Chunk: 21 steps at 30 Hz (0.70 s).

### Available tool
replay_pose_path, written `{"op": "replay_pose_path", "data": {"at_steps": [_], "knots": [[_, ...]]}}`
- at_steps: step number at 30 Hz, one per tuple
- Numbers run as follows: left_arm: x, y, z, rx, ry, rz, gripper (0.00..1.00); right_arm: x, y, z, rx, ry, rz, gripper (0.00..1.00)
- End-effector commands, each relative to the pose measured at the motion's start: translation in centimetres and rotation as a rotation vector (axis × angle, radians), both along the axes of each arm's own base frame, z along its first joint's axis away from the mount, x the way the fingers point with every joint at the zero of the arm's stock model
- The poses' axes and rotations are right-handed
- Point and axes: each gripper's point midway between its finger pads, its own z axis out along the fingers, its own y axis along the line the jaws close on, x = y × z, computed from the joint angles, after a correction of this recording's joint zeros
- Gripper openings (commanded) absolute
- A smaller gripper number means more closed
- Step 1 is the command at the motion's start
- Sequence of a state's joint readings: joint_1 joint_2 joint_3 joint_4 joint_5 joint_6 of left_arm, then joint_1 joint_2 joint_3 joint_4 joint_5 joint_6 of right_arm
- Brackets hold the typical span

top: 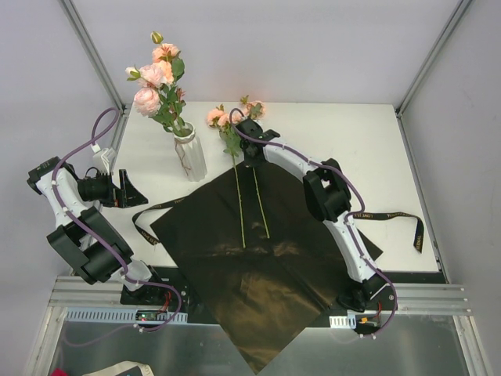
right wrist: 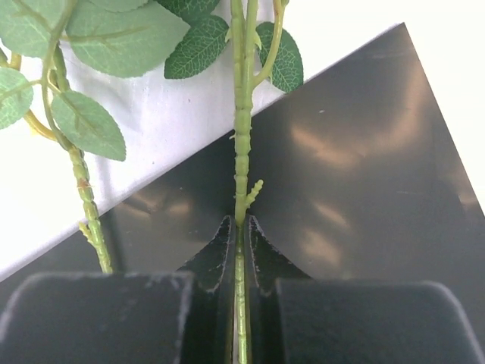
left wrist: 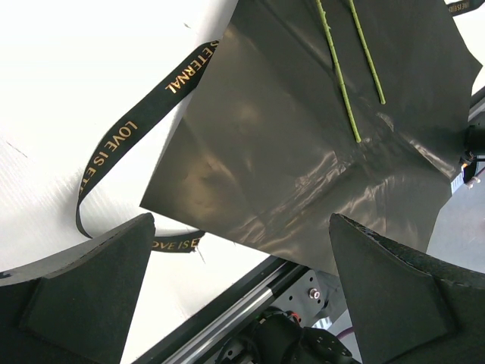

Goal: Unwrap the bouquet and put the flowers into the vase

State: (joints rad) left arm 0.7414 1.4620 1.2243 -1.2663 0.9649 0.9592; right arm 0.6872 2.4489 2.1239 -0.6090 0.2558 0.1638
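In the top view the fingertips of the right pincer (top: 252, 155) are covered by its own wrist, and the upper part of the right loose stem is lost beneath it. A stretch of the black ribbon (top: 391, 216) is hidden behind the right arm (top: 337, 204) at the right of the frame. In the right wrist view the blossoms are cut off by the top edge, so only leaves and stalks are seen. In the left wrist view the ribbon's gold lettering is only partly readable where the band is twisted.

The right pincer is shown clamped on one stem (right wrist: 242, 136), its fingers (right wrist: 220, 243) pressed together around it over the upper edge of the black wrap (right wrist: 356, 167). A second stem (right wrist: 85, 205) is seen at the left of that frame, untouched. The left pincer (top: 129, 192) is held with its fingers wide apart at the left of the top view, over the table (top: 352, 141), with nothing gripped or touched.

The vase (top: 190, 157) is stood upright left of centre, just beside the wrap's upper corner, with several peach-pink roses (top: 156, 74) set in it. The wrap is spread flat at centre, its lower corner carried past the table's near edge.
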Motion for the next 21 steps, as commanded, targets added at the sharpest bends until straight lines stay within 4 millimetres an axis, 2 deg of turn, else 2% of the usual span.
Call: {"op": "replay_pose_path", "data": {"at_steps": [1,2,3,4,5,7,8,9,10,11,12,13,15,16,17,18,19,20,21], "knots": [[0.2,-0.1,1.1,-0.005,-0.044,-0.011,0.99,1.4,-0.5,5.7,0.097,-0.119,-0.085,0.01],[0.2,-0.1,1.1,-0.004,-0.045,-0.01,0.99,1.7,-0.5,8.5,0.143,-0.17,-0.097,0.01],[0.2,-0.1,1.2,-0.003,-0.047,-0.01,0.99,1.5,-0.8,8.8,0.161,-0.178,-0.112,0.01],[0.2,-0.1,1.2,-0.003,-0.047,-0.01,0.99,2.4,-0.6,10.8,0.217,-0.237,-0.125,0.01],[0.2,-0.1,1.3,0.0,-0.049,-0.009,0.99,2.5,-0.8,14.2,0.269,-0.297,-0.128,0.01],[0.3,-0.1,1.5,-0.002,-0.051,-0.007,0.99,3.2,-0.3,18.2,0.359,-0.379,-0.123,0.01],[0.3,-0.2,1.6,-0.007,-0.052,-0.007,0.99,3.2,-0.4,21.3,0.403,-0.433,-0.117,0.01],[0.3,-0.2,1.7,-0.009,-0.056,-0.006,0.99,3.2,-0.3,23.2,0.433,-0.468,-0.11,0.01],[0.3,-0.2,1.8,-0.009,-0.058,-0.006,0.99,3.2,0.0,26.9,0.504,-0.543,-0.085,0.01],[0.3,-0.2,1.8,-0.012,-0.056,-0.004,0.99,3.0,0.3,28.8,0.541,-0.585,-0.064,0.01],[0.4,-0.2,1.9,-0.014,-0.058,-0.003,0.99,2.7,0.6,30.7,0.579,-0.627,-0.045,0.01],[0.4,-0.3,1.9,-0.016,-0.058,-0.002,0.99,2.2,1.1,34.1,0.644,-0.712,-0.004,0.01],[0.4,-0.3,2.0,-0.023,-0.06,-0.002,0.99,1.3,2.4,38.6,0.726,-0.823,0.057,0.01],[0.5,-0.3,2.0,-0.026,-0.059,-0.002,0.99,0.9,2.9,39.9,0.725,-0.859,0.102,0.01],[0.5,-0.3,2.0,-0.027,-0.058,-0.001,0.99,0.3,3.3,42.4,0.755,-0.915,0.131,0.01],[0.4,-0.3,1.9,-0.031,-0.053,0.002,0.99,-0.7,4.3,45.0,0.808,-1.001,0.168,0.01],[0.4,-0.4,2.0,-0.032,-0.054,-0.001,0.99,-1.6,4.7,46.8,0.843,-1.062,0.203,0.01],[0.4,-0.3,2.0,-0.032,-0.054,0.002,0.99,-2.2,5.2,47.3,0.842,-1.123,0.24,0.01],[0.4,-0.4,2.0,-0.031,-0.056,0.0,0.99,-3.9,5.6,50.6,0.917,-1.252,0.27,0.01]]}}
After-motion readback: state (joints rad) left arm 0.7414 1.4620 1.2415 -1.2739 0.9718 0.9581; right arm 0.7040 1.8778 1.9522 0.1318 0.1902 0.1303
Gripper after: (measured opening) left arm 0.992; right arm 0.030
